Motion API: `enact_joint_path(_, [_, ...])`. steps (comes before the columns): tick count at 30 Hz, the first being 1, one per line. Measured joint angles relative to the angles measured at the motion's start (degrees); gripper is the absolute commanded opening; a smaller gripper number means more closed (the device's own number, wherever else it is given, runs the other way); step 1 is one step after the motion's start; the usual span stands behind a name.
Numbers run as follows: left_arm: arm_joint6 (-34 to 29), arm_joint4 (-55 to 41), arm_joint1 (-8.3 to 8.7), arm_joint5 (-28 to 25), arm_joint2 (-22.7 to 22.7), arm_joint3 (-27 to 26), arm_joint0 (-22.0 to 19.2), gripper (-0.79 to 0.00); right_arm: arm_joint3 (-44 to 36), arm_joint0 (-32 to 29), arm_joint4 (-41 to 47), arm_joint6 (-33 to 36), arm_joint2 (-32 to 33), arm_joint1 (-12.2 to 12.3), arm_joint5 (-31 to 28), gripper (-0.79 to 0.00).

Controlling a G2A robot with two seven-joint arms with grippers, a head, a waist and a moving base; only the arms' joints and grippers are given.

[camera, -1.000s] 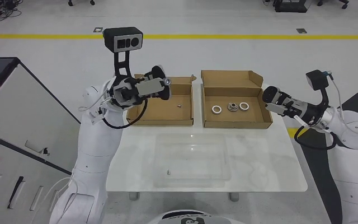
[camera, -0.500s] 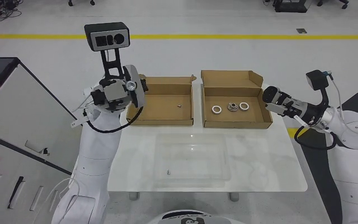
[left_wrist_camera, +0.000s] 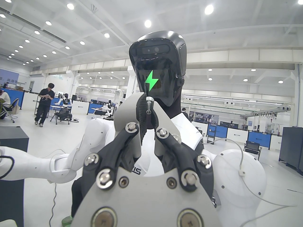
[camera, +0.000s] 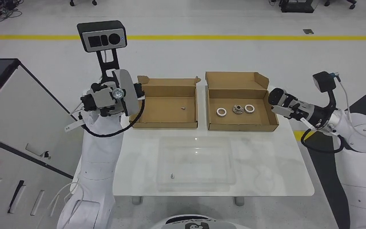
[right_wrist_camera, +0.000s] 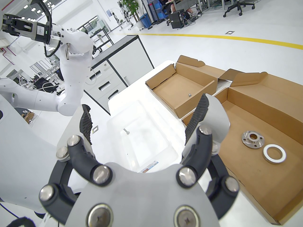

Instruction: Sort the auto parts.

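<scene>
Left gripper (left_wrist_camera: 146, 114) pinching bolt (left_wrist_camera: 149, 102), white table (camera: 269, 167), grey floor (camera: 229, 54)

The boxes (camera: 166, 109) are matt cardboard, flange (right_wrist_camera: 252, 138), ring (right_wrist_camera: 274, 154) and bolt (left_wrist_camera: 149, 105) shiny metal, tray (camera: 200, 163) clear plastic.

1. A small rectangular sticker label (right_wrist_camera: 148, 166) sits on the near rim of the clear plastic tray (right_wrist_camera: 111, 119). Its coloured print is too small to read.
2. White characters stand on the black wrist casing (right_wrist_camera: 39, 30) of the left arm, too small to make out.
3. A yellow painted line (camera: 229, 37) runs across the floor (camera: 240, 57), with two small square floor markers (camera: 308, 31) just beyond it.
4. Among the blue partition screens (left_wrist_camera: 214, 131), white panels (left_wrist_camera: 238, 134) bear small dark marks that are not legible.
</scene>
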Motion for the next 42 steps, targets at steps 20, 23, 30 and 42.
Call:
enact_joint_path(20, [2.3, 2.0, 0.2, 0.9, -0.3, -1.8, 1.1, -0.785, 0.0, 0.0, 0.0, 0.0, 0.0, 0.0, 0.0, 0.0])
enact_joint_path(23, [2.1, 3.1, 0.39, 1.5, -0.7, -1.8, 1.3, -0.785, 0.0, 0.0, 0.0, 0.0, 0.0, 0.0, 0.0, 0.0])
enact_joint_path(30, [1.7, 4.6, 0.73, 2.1, -1.0, -1.0, 1.8, -0.785, 0.0, 0.0, 0.0, 0.0, 0.0, 0.0, 0.0, 0.0])
enact_joint_path(42, [0.0, 9.8, 1.62, 3.0, -2.6, 2.0, 1.9, -0.785, 0.0, 0.0, 0.0, 0.0, 0.0, 0.0, 0.0, 0.0])
